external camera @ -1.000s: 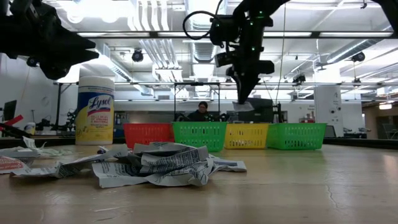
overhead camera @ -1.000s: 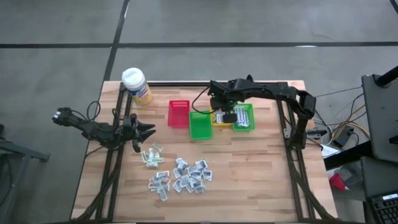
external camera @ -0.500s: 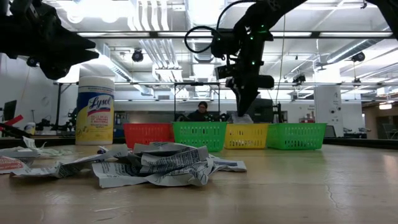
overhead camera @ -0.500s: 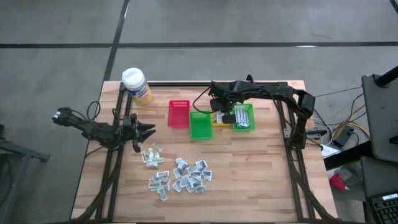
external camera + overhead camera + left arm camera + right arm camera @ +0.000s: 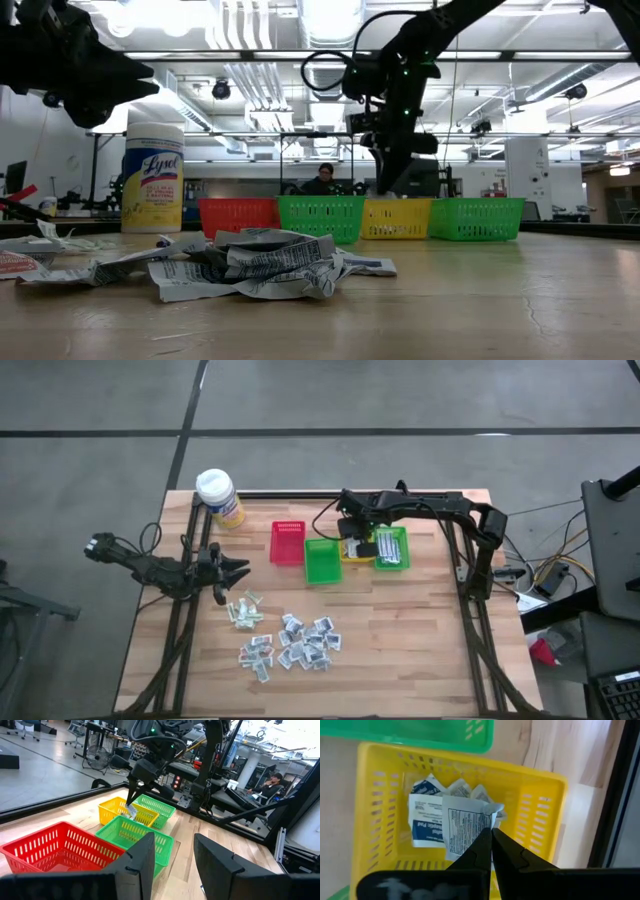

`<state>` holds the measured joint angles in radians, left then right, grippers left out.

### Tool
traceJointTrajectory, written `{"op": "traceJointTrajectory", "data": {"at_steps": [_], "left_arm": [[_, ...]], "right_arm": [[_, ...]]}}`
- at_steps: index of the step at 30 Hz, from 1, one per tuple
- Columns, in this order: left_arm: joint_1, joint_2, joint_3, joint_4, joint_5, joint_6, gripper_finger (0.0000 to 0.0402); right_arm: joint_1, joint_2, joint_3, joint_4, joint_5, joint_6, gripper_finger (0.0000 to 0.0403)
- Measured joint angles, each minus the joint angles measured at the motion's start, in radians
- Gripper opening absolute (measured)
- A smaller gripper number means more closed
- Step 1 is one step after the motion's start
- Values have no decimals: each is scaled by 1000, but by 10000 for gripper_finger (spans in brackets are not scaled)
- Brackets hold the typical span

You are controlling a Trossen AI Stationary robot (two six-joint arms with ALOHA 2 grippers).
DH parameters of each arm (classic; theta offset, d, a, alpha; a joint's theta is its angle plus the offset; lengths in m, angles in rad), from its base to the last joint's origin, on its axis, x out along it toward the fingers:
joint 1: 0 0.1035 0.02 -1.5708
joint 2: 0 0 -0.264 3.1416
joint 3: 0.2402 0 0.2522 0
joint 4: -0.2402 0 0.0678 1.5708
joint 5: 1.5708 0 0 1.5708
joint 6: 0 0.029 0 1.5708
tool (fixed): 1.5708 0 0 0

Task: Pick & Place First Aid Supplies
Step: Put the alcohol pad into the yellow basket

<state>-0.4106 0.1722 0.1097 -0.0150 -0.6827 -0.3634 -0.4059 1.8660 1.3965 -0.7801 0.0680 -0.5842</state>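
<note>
A pile of first aid supplies, small white printed packets [image 5: 290, 642], lies on the wooden table near its front; the same pile shows up close in the low view [image 5: 250, 265]. My right gripper [image 5: 491, 832] hangs over the yellow bin [image 5: 540, 785], shut on one white packet [image 5: 465, 832]. Other packets [image 5: 427, 822] lie on the bin's floor. From the left wrist view the right gripper [image 5: 131, 806] stands at the bin's rim. My left gripper [image 5: 240, 570] waits open at the table's left side, level, with nothing between its fingers [image 5: 145, 860]. My right gripper pinches the white packet by one edge [image 5: 482, 829] between its two fingers. The fingers come from above, pointing steeply down. The packet hangs below them inside the yellow bin's opening, over the packets lying there; whether it touches them I cannot tell.
A red bin [image 5: 287, 542], a green bin [image 5: 322, 561] and a second green bin [image 5: 391, 548] stand in a row with the yellow one. A yellow wipes bottle [image 5: 218, 497] stands at the far left corner. A person sits in the room behind [image 5: 325, 180].
My right gripper has gone down toward the yellow bin with the packet, tipping a little, and has stayed shut. The packet now hangs at the bin's rim instead of well above it.
</note>
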Motion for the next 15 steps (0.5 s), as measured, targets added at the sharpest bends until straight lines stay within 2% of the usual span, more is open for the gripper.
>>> {"op": "traceJointTrajectory", "data": {"at_steps": [15], "left_arm": [[0,0,0,0,0,3,131]], "right_arm": [[-7,0,-40,60,-27,-51,8]]}}
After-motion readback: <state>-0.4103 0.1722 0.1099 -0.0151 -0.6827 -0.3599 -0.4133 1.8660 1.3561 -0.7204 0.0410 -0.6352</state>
